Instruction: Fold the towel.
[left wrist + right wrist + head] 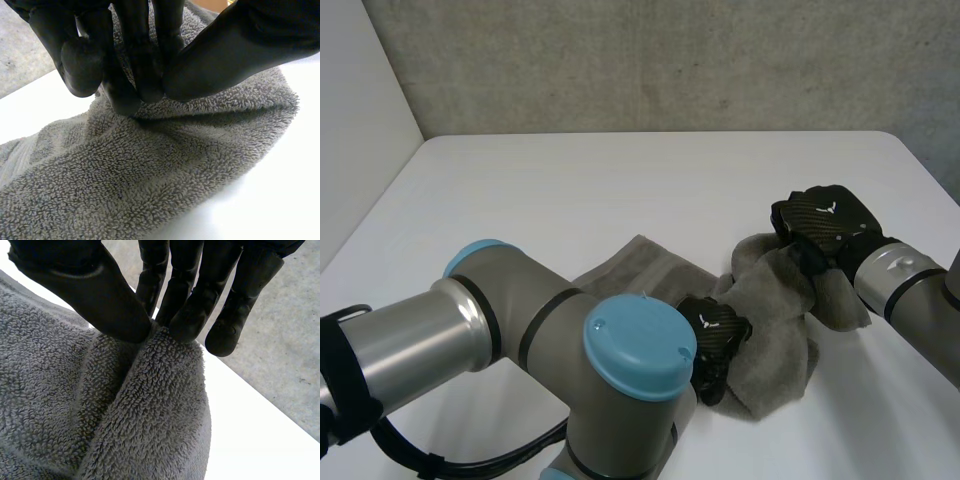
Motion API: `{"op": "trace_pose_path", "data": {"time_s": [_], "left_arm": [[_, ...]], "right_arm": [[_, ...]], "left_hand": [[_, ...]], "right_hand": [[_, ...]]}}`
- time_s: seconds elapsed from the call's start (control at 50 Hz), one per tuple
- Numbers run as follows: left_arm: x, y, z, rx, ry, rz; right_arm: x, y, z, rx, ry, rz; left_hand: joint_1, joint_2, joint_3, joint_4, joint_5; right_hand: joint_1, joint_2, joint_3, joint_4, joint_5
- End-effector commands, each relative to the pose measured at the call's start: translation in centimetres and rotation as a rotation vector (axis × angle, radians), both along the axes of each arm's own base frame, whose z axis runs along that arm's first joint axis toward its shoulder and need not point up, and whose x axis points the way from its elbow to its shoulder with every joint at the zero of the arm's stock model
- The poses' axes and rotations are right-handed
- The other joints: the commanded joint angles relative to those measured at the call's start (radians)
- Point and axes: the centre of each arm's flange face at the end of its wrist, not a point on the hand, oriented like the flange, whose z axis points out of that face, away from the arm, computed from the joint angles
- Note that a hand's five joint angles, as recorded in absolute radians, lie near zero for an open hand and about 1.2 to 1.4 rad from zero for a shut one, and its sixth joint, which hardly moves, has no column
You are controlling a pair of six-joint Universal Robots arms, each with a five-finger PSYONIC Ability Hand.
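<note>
Head view. Item: one grey terry towel, rumpled, on the white table, lying toward 4 o'clock from the table's centre. One flat corner points to 10 o'clock. The rest is bunched and partly raised. The left hand is at 7 o'clock of the bunch, on its near edge. The right hand is at 1 o'clock of it, with cloth hanging beneath. The two hands are near each other, with the raised fold between them.

Left wrist view. The left hand's thumb and fingers close together on a ridge of the towel and pinch the pile at their tips. The cloth drapes away from the pinch to the table.

Right wrist view. The right hand's thumb meets its fingers over a doubled peak of the towel, which is nipped at the fingertips. One outer finger stands clear of the cloth.

Handling, judged.
- Weight and stiffness: soft, limp and light, with no stiffness, so it is likely to sag between grips and any unsupported fold should collapse.
- Grip: the thick looped pile gives good friction, so slipping looks unlikely.
- Fragility: not fragile.
- Where to hold: two corners of one hem, with the hands well apart, so the sheet hangs flat.
- Present holds: whether these pinches are on corners or on mid-cloth folds cannot be told.
</note>
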Motion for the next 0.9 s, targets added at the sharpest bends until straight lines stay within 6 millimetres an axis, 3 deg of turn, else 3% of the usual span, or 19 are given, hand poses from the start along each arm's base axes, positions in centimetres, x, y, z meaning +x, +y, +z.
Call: {"op": "trace_pose_path", "data": {"time_s": [0.02, 0.34, 0.48, 0.5, 0.52, 0.54, 0.56, 0.6, 0.66, 0.9], "left_arm": [[1.6, -6.2, 0.5, -0.145, 0.048, 0.057], [2.3, -6.0, 0.1, -0.113, 0.010, 0.062], [3.0, -5.5, 0.1, -0.105, -0.010, 0.061], [3.2, -5.2, -0.2, -0.098, -0.017, 0.056], [3.2, -5.2, -0.2, -0.098, -0.017, 0.056], [3.4, -4.9, -0.2, -0.092, -0.020, 0.054], [3.4, -4.9, -0.2, -0.092, -0.020, 0.054], [3.8, -4.6, -0.1, -0.087, -0.024, 0.052], [3.8, -4.2, -0.1, -0.081, -0.022, 0.048], [3.2, -3.7, -0.7, -0.081, -0.019, 0.029]], "right_arm": [[3.2, 0.8, 3.0, 0.042, 0.122, 0.089], [2.5, 0.2, 3.5, 0.023, 0.124, 0.063], [-0.4, -1.8, 5.0, -0.016, 0.118, -0.037], [-0.8, -1.9, 5.3, -0.025, 0.116, -0.049], [-0.8, -1.9, 5.3, -0.025, 0.116, -0.049], [-1.1, -2.0, 5.6, -0.033, 0.114, -0.060], [-1.1, -2.0, 5.6, -0.033, 0.114, -0.060], [-1.8, -2.4, 5.8, -0.036, 0.114, -0.082], [-2.3, -2.8, 5.8, -0.035, 0.115, -0.102], [-3.9, -3.7, 6.0, -0.047, 0.137, -0.204]], "left_hand": [[-0.149, -0.254, -0.549, -0.543, -0.651], [-0.149, -0.254, -0.549, -0.543, -0.651], [-0.149, -0.254, -0.549, -0.543, -0.651], [-0.312, -0.416, -0.712, -0.705, -0.814], [-0.313, -0.418, -0.713, -0.707, -0.815], [-0.531, -0.636, -0.931, -0.925, -1.033], [-0.533, -0.638, -0.934, -0.927, -1.036], [-0.910, -1.015, -1.311, -1.304, -1.412], [-1.102, -1.207, -1.503, -1.496, -1.604], [-1.121, -1.226, -1.521, -1.514, -1.623]], "right_hand": [[0.061, 0.074, 0.041, 0.044, 0.052], [0.061, 0.074, 0.041, 0.044, 0.052], [0.061, 0.074, 0.041, 0.044, 0.052], [0.061, 0.074, 0.041, 0.044, 0.052], [0.061, 0.074, 0.041, 0.044, 0.052], [0.061, 0.074, 0.041, 0.044, 0.052], [0.061, 0.074, 0.041, 0.044, 0.052], [0.061, 0.074, 0.041, 0.044, 0.052], [0.061, 0.074, 0.041, 0.044, 0.052], [0.061, 0.074, 0.041, 0.044, 0.052]]}}
